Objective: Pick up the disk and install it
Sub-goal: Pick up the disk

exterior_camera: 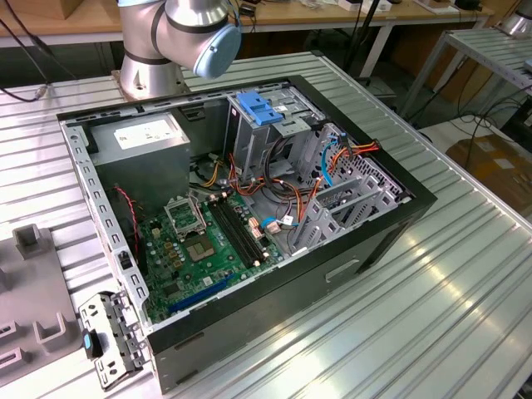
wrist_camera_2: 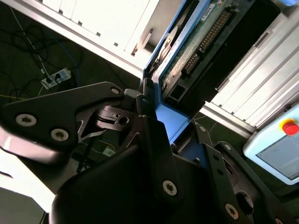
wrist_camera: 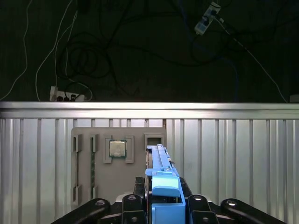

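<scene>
ribbed table [wrist_camera: 233,154] beyond disk [wrist_camera: 158,159] in gripper [wrist_camera: 163,193]

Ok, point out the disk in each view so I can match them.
Second wrist view: the disk, circuit board facing the camera, its blue end clamped in the tool.
First wrist view: the disk edge-on, blue tab nearest the camera, over the ribbed table.
Shared landmark: the same ribbed table, under the case in the exterior view.
</scene>
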Motion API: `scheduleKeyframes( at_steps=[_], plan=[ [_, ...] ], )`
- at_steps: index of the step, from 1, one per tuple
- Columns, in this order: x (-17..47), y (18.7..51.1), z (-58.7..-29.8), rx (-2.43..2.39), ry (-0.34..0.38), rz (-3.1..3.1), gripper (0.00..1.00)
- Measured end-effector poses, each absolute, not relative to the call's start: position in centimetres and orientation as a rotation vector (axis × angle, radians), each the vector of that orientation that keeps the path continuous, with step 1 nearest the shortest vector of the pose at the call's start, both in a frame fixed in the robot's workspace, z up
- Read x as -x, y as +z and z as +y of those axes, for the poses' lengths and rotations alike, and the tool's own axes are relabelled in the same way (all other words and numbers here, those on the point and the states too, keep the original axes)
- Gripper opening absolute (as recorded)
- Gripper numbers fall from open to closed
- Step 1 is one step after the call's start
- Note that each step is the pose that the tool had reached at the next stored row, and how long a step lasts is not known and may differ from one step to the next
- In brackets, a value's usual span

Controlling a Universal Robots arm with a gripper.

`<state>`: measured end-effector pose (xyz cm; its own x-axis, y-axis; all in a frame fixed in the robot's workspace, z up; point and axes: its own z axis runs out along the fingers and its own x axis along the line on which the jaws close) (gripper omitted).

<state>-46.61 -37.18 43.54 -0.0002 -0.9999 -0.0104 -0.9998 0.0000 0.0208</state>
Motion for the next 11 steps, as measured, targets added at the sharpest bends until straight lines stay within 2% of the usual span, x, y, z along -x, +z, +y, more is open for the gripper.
scheduleKeyframes(
  at_steps=[11],
  plan=[
    [46.6, 44.8, -37.2, -2.213, -0.040, -2.214, 0.37]
  ],
)
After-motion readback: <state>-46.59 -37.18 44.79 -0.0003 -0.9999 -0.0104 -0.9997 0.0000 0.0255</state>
